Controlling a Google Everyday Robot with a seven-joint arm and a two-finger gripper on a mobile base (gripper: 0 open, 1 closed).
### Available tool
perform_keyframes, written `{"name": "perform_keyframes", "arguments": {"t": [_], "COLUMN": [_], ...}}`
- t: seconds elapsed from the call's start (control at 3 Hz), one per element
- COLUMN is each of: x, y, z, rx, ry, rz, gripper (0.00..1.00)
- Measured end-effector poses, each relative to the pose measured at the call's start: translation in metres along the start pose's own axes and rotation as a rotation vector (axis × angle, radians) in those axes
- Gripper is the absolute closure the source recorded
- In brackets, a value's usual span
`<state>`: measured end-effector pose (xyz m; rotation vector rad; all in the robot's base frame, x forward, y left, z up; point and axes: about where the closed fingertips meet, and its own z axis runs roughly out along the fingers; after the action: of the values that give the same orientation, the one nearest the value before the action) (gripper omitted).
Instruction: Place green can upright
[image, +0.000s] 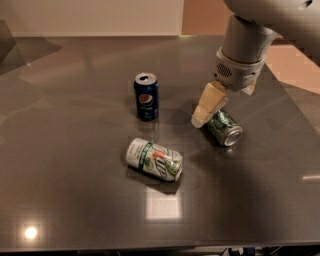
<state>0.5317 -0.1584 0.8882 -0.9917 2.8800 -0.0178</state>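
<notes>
The green can (226, 129) lies on its side at the right of the dark table (75, 200), its silver end facing the front right. My gripper (218, 111) hangs from the grey arm directly over the can's far end. It is open: one cream finger (208, 104) reaches down along the can's left side, and the other finger is mostly hidden behind the wrist. The can rests on the table.
A dark blue Pepsi can (147, 96) stands upright left of the gripper. A white 7UP can (154, 159) lies on its side nearer the front. The table's front edge runs along the bottom, and a lamp glare shows at the front left.
</notes>
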Motion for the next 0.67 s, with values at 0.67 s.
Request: {"name": "perform_keyframes", "arguments": {"t": [0.67], "x": [-0.001], "y": [-0.022], "z": [0.029], "rx": [-0.042], "ry": [0.061], "rz": [0.233], "gripper": [0.00]}}
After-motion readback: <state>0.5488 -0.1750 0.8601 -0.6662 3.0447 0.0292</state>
